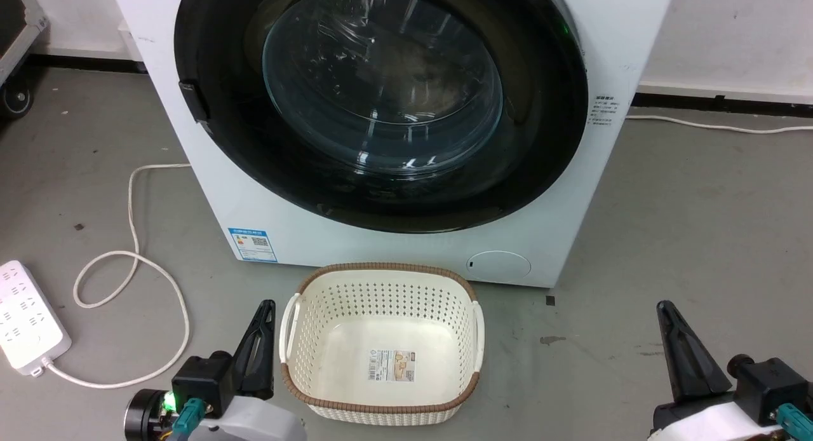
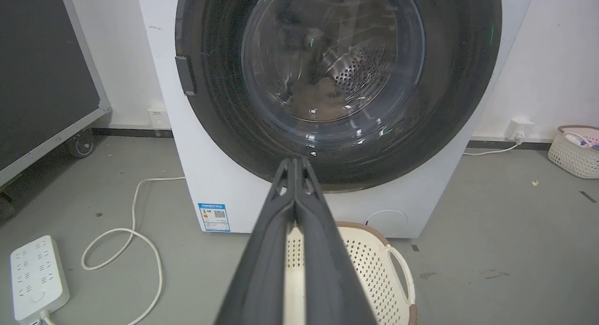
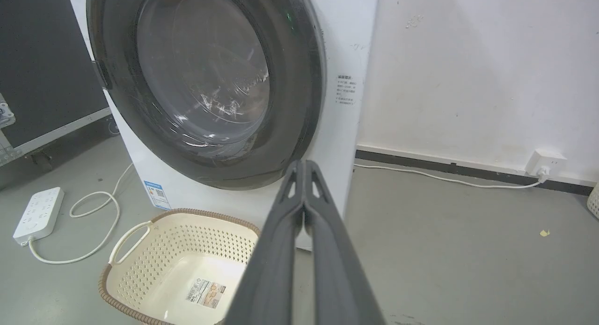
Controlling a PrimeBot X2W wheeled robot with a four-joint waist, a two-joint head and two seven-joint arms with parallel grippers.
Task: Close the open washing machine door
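Observation:
The washing machine [image 1: 394,244] is a big white box straight ahead. The washing machine door [image 1: 381,79], with its wide black rim and bulging glass, lies flat against the machine's front in all three views, its latch tab [image 1: 194,101] at the left edge. Through the glass the steel drum [image 2: 360,72] is visible. My left gripper [image 1: 268,306] is shut and empty, low at the left beside the basket; in its wrist view the left gripper [image 2: 295,162] points at the door's lower rim. My right gripper [image 1: 664,306] is shut and empty, low at the right, well off the machine.
A cream perforated basket [image 1: 387,267] sits on the floor between my grippers, just before the machine. A white power strip [image 1: 25,320] and its looping cord [image 1: 133,257] lie at the left. A black wheeled case [image 2: 42,81] stands far left; another basket [image 2: 575,151] sits far right.

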